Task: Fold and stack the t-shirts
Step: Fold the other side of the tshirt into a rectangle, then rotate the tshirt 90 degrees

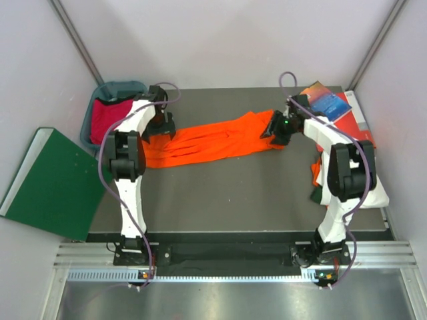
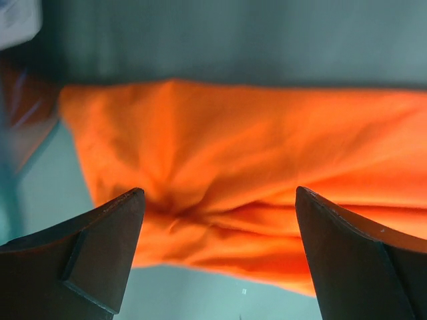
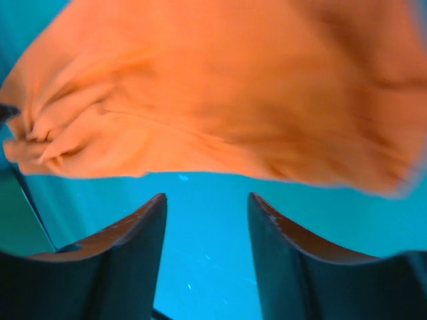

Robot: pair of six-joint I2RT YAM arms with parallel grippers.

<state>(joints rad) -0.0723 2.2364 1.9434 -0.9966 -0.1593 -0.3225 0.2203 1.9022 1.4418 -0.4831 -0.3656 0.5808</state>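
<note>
**Item: orange t-shirt, drawn out for folding, both pincers released**

- **Orange t-shirt** (image 1: 213, 140): You will find it on the grey table (image 1: 233, 200), toward the far side. It lies as a long, rumpled band running between the two arms, probably pulled lengthwise so it can be flattened before a fold.
- **Left gripper** (image 2: 219, 200): The fingers are spread wide just over the band's left end, with bunched cloth showing beyond the tips. Nothing is pinched.
- **Right gripper** (image 3: 207, 200): The fingers are parted at the band's right end. Bare table shows in the gap, the cloth's edge sits just beyond the tips, and nothing is held.
- **Crimson t-shirt** (image 1: 107, 119): It waits in the teal bin (image 1: 123, 85) at the far left.
- **White t-shirt** (image 1: 375, 193): It lies at the right edge, apparently where you should stack.
- **Status, as judged:** The fold has not begun.
</note>
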